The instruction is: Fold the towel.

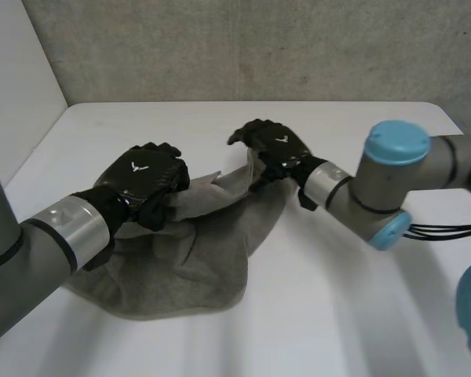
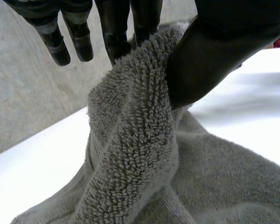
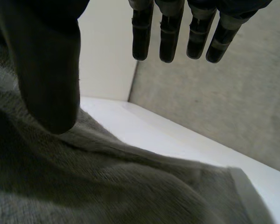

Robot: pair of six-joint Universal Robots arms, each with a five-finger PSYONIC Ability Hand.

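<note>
Near edge: The grey towel (image 1: 188, 267) is lying bunched on the white counter (image 1: 337, 314), and its near hem is sagging in a soft rounded curve. Its corners are getting lost among the folds.

Hidden part: The grey left arm (image 1: 47, 243) is crossing over the towel's left side and covering the cloth beneath it.

Cloth: Close up, the pile is showing as thick, nubbly loops. A flatter woven band is running along one edge.

Left robot hand (image 1: 141, 177): It is pinching a raised ridge of the towel between its thumb and fingers, and the cloth is standing up off the counter there. The ridge is covering part of the fingers.

Right robot hand (image 1: 275, 149): It is hovering over the towel's far edge with its fingers (image 3: 170, 32) straight and standing well apart from the thumb (image 3: 51, 70). The thumb tip is touching the cloth.

Far side: A rough, speckled grey wall (image 1: 259, 47) is rising behind the counter's far edge.
</note>
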